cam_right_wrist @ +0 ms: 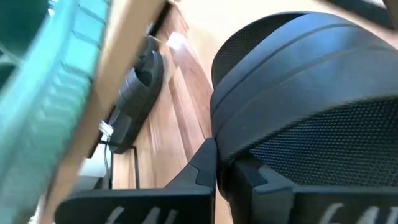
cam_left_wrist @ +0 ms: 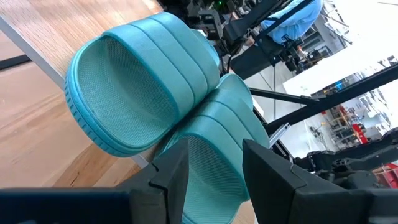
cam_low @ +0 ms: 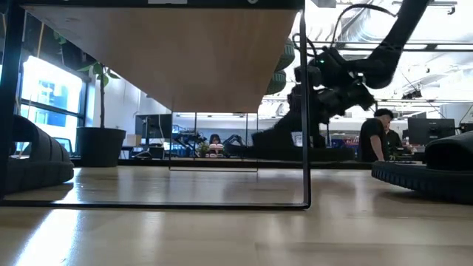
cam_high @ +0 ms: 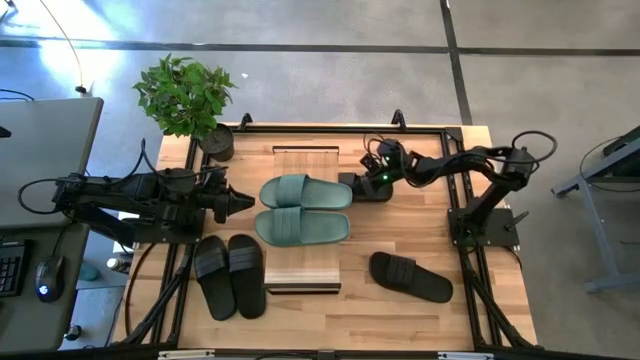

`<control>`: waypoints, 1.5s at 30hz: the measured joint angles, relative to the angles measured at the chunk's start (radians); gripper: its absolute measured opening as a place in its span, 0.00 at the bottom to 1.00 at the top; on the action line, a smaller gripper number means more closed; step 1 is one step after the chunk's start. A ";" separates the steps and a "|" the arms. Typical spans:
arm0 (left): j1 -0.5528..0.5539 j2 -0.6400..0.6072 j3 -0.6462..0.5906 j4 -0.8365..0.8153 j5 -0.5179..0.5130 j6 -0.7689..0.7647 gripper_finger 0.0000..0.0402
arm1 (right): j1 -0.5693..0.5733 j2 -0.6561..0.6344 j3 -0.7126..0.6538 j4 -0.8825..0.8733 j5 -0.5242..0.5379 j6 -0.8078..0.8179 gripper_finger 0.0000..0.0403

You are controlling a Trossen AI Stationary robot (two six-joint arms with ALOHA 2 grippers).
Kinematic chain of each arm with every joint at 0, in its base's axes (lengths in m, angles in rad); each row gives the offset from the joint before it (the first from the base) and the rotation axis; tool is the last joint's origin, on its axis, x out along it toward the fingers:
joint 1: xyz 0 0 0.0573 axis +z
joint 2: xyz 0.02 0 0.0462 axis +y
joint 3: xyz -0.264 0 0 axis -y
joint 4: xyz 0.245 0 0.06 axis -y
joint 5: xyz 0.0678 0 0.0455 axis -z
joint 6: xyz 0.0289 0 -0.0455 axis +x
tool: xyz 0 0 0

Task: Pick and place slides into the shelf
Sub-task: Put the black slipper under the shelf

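Two sage green slides (cam_high: 303, 209) lie side by side, soles down, on the shelf (cam_high: 305, 278), a narrow wood plank on a thin black frame. A black pair (cam_high: 230, 275) lies on the table left of the shelf, and a single black slide (cam_high: 410, 277) lies to its right. My left gripper (cam_high: 243, 203) is open at the green slides' left ends; in the left wrist view its fingers (cam_left_wrist: 171, 177) flank the nearer green slide (cam_left_wrist: 214, 149), and I cannot tell whether they touch it. My right gripper (cam_high: 372, 183) is shut on another black slide (cam_high: 362, 188) at the shelf's right side. My right gripper (cam_right_wrist: 222, 163) pinches the black slide by its strap, between the two fingers. It comes from the table's right side, slanting down. In the low view the slide (cam_low: 281, 139) reaches from the fingers toward the shelf, below plank height.
A potted plant (cam_high: 188, 98) stands at the table's far left corner. The shelf's thin black leg (cam_low: 304, 111) stands near the held slide. Bare wood shows along the near edge (cam_high: 330, 325). People sit at desks in the room behind (cam_low: 378, 133).
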 joint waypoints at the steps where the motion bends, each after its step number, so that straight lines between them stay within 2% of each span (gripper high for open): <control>1: 0.000 0.000 0.000 0.000 0.000 0.000 0.33 | -0.002 0.008 0.022 -0.018 -0.011 -0.003 0.00; 8: 0.000 0.000 0.000 0.000 0.000 0.000 0.33 | -0.005 0.064 0.137 -0.237 -0.015 -0.116 0.00; 19: 0.000 0.000 0.000 -0.004 0.000 0.000 0.33 | -0.018 0.097 0.142 -0.194 -0.047 -0.058 0.00; 23: 0.000 0.000 0.000 -0.006 0.000 0.002 0.33 | -0.019 0.097 0.142 -0.192 -0.026 -0.048 0.06; 33: 0.000 0.000 0.000 -0.007 0.000 0.001 0.33 | -0.018 0.097 0.142 -0.192 -0.017 -0.040 0.26; 45: 0.000 0.000 0.000 -0.007 0.000 0.001 0.33 | -0.019 0.081 0.142 -0.249 -0.021 -0.016 0.29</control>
